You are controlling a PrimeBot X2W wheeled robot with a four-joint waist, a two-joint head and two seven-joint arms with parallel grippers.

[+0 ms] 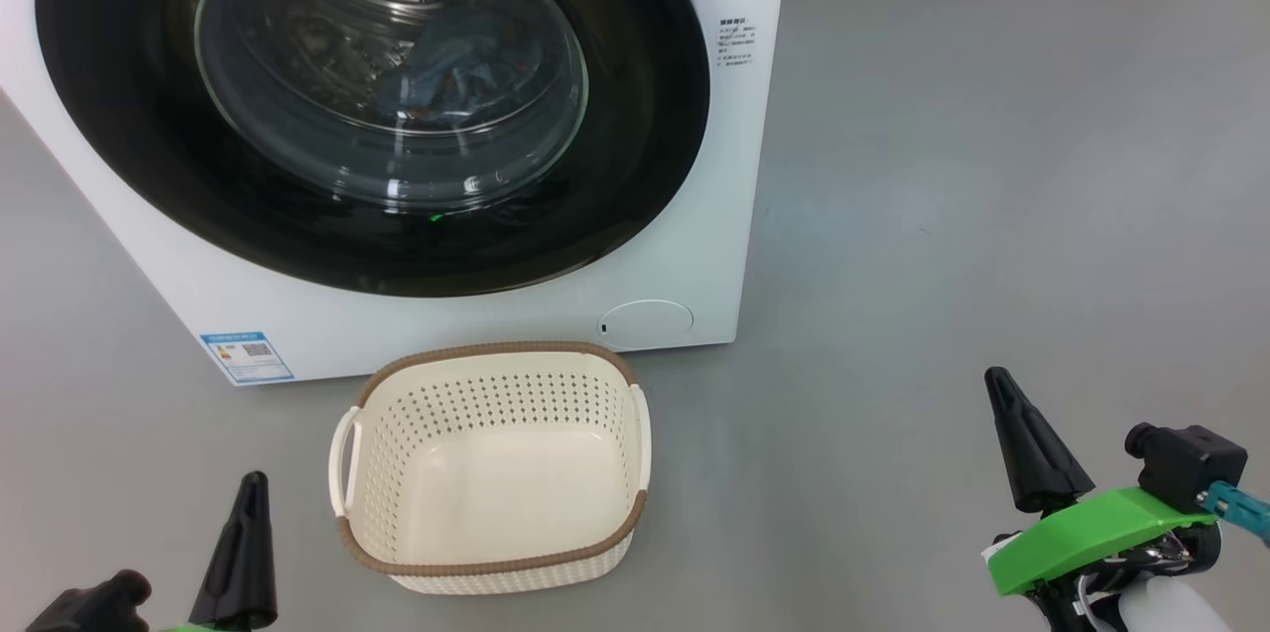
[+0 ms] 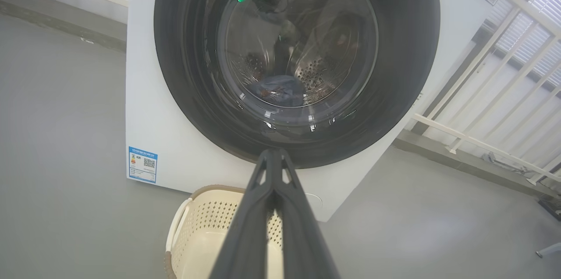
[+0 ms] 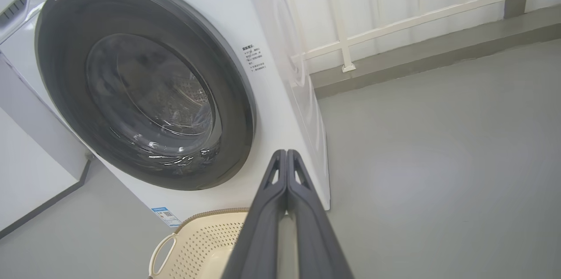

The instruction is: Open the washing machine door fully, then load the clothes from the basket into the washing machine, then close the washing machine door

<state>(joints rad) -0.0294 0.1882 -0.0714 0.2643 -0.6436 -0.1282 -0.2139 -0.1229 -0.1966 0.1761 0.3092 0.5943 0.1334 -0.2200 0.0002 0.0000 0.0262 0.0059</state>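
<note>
Washing machine door (image 1: 635,116): lies flush against the white front of the washing machine (image 1: 739,245), with no gap visible around the black rim; it looks shut.
Clothes (image 1: 446,76): a blue bundle with orange flecks, seen through the glass low in the drum, toward 6 o'clock of the window in the left wrist view.
Basket (image 1: 496,352): on the floor (image 1: 992,166) at 6 o'clock of the door, near the machine's front, with nothing inside it.
Left pincer (image 2: 274,158): fingers pressed together, holding nothing, at 8 o'clock of the basket and apart from it.
Right pincer (image 3: 285,156): fingers pressed together, holding nothing, well off toward 3 o'clock of the basket.
Step in hand: judging by the loaded drum, bare basket and flush door, all three steps appear done.
Next move: nothing is left to grasp. At most, give the rim a light push to confirm the latch has caught, otherwise keep both arms clear of the basket.
</note>
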